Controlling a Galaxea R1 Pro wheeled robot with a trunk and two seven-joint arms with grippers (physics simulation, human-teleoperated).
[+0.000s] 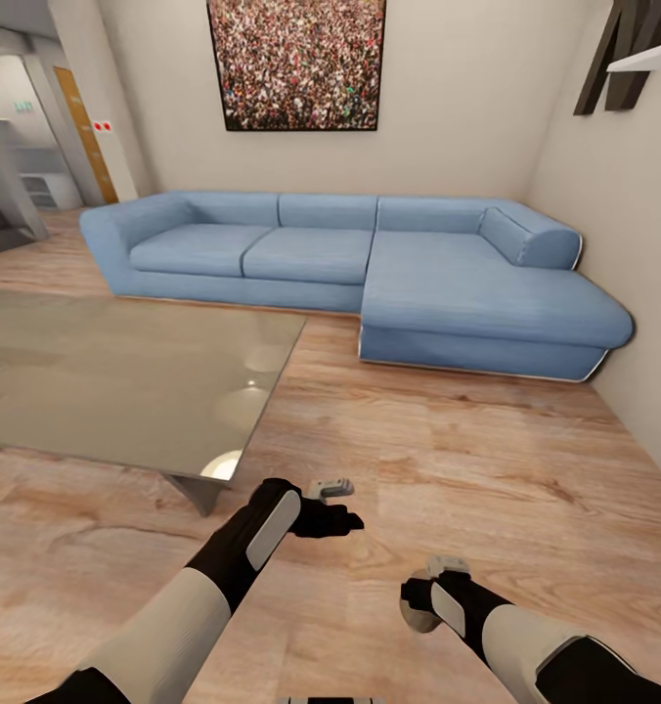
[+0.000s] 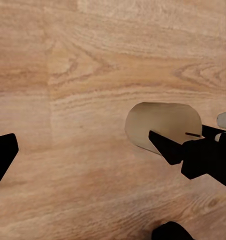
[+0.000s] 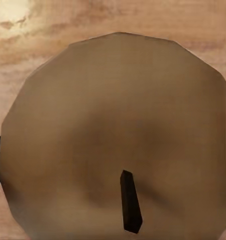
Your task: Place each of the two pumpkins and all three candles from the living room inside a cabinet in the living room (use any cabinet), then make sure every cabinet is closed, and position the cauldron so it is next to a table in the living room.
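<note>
Wooden flooring [image 1: 487, 460] is crossed beside the table [image 1: 125, 381] while a candle [image 3: 118, 135] is apparently clenched in the right gripper [image 1: 420, 601], the left gripper [image 1: 335, 504] spread empty, cabinet to be found.

Blue corner sofa [image 1: 370, 269] against the far wall, beneath a framed crowd picture [image 1: 297, 63]; light wooden floor [image 1: 448, 469] throughout; dark wall shelf [image 1: 634, 49] at right.
</note>
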